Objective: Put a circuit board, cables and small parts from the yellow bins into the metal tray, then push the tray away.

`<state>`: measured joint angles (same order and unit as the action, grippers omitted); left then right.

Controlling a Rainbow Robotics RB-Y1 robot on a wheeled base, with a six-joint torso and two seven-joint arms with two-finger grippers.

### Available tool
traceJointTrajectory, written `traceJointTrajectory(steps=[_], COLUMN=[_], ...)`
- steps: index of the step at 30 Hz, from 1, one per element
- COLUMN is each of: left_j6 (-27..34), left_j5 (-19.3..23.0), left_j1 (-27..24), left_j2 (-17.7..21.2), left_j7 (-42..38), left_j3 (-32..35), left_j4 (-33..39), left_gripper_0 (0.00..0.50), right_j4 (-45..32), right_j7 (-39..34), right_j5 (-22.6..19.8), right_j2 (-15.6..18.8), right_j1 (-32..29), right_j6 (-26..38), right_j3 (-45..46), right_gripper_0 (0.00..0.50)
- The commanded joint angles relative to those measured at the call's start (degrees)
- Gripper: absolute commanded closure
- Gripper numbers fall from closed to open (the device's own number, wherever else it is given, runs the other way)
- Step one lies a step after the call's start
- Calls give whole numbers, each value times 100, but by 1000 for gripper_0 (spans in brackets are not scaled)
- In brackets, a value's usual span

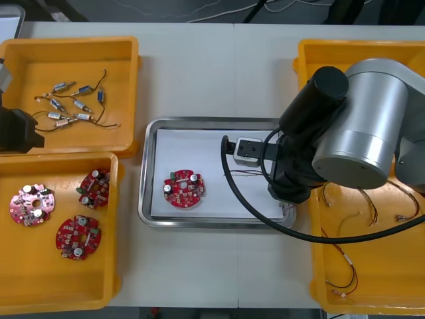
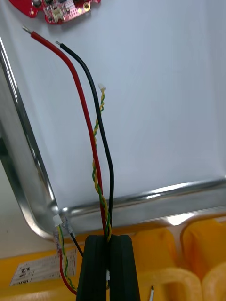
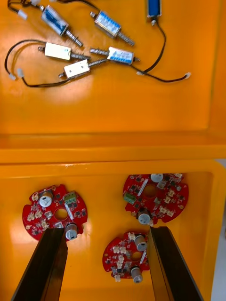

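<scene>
Working down by size. On the table (image 1: 199,60), yellow bins sit at both side edges: left far bin (image 1: 123,86), left near bin (image 1: 16,286), right bins (image 1: 398,279). Between them, mid-table, is the metal tray (image 1: 147,166), white inside.

My right gripper (image 2: 109,239) is over the tray's near right corner, fingers pinched almost together on a cable bundle. My left gripper (image 3: 107,230) hangs over the left far bin's near edge, fingers wide apart and gripping nothing, with spare boards (image 3: 155,195) in the left near bin.

One red circuit board (image 1: 184,189) already lies in the tray, left of centre. The bundle is a red cable (image 2: 80,94), a black cable (image 2: 101,136) and a twisted green and yellow cable (image 2: 96,174), free ends reaching across the white floor toward that board. The small metal parts (image 1: 66,106) lie in the left far bin.

Risk: the bundle's tail, with a white connector (image 2: 59,220), hangs outside the tray's corner rim, over the bin. If I release here, its weight could drag the cables back out. It could also snag the bin when the tray gets pushed. The stiff ends might nudge the board too.
</scene>
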<state>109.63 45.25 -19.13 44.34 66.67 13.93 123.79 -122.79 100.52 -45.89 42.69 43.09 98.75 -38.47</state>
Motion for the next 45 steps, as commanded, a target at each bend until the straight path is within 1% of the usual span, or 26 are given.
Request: traceJointTrajectory(steps=[1,4,9,14,16,19,24,28,31,33,34,35,36,37,38,39,40,42,45], left_j6=[-100,-205,-319,-697,-917,-1066,-1102,-1084,-1084,-1075,-1058,-1031,-996,-952,-873,-829,-741,-636,-609], left_j5=[1,10,1,19,142,318,318,283,221,212,195,186,177,159,133,116,72,-78,-403], left_j1=[436,560,595,560,472,305,-29,-302,-522,-671,-768,-873,-935,-1040,-1146,-1207,-1348,-1532,-1770], left_j2=[233,233,233,233,233,224,224,224,224,224,224,224,224,224,224,224,224,224,163], left_j7=[311,382,452,487,522,540,566,601,557,522,513,487,478,469,461,461,461,452,382], left_j3=[277,330,348,348,348,348,339,269,154,93,58,22,-13,-48,-83,-118,-197,-373,-663], left_j4=[93,93,75,-118,-347,-663,-1138,-1472,-1656,-1815,-1920,-2034,-2096,-2201,-2289,-2342,-2421,-2500,-2535], left_gripper_0=[0,0,0,0,0,0,0,0,0,0,0,0,0,0,0,0,0,0,0], right_j4=[309,511,748,994,1091,1170,1258,1434,1495,1504,1504,1495,1495,1495,1495,1495,1495,1495,1495], right_j7=[547,758,1189,1409,1435,1444,1453,1435,1453,1453,1426,1426,1426,1418,1409,1409,1409,1409,1391], right_j5=[159,203,203,176,256,396,546,546,554,590,616,642,642,651,651,651,651,651,625], right_j2=[-287,-428,-603,-630,-630,-630,-647,-700,-762,-797,-806,-823,-823,-823,-823,-823,-832,-832,-832], right_j1=[463,507,516,516,516,516,516,516,516,516,516,516,525,534,543,551,587,622,630], right_j6=[-313,-453,-488,-770,-972,-1112,-1200,-1403,-1420,-1420,-1429,-1473,-1499,-1543,-1561,-1570,-1570,-1543,-1473], right_j3=[-477,-627,-697,-926,-1119,-1330,-1576,-1725,-1725,-1725,-1717,-1725,-1725,-1725,-1725,-1717,-1717,-1717,-1629], right_gripper_0=[500,500,500,500,500,500,500,500,500,490,468,395,338,240,169,130,53,0,0])
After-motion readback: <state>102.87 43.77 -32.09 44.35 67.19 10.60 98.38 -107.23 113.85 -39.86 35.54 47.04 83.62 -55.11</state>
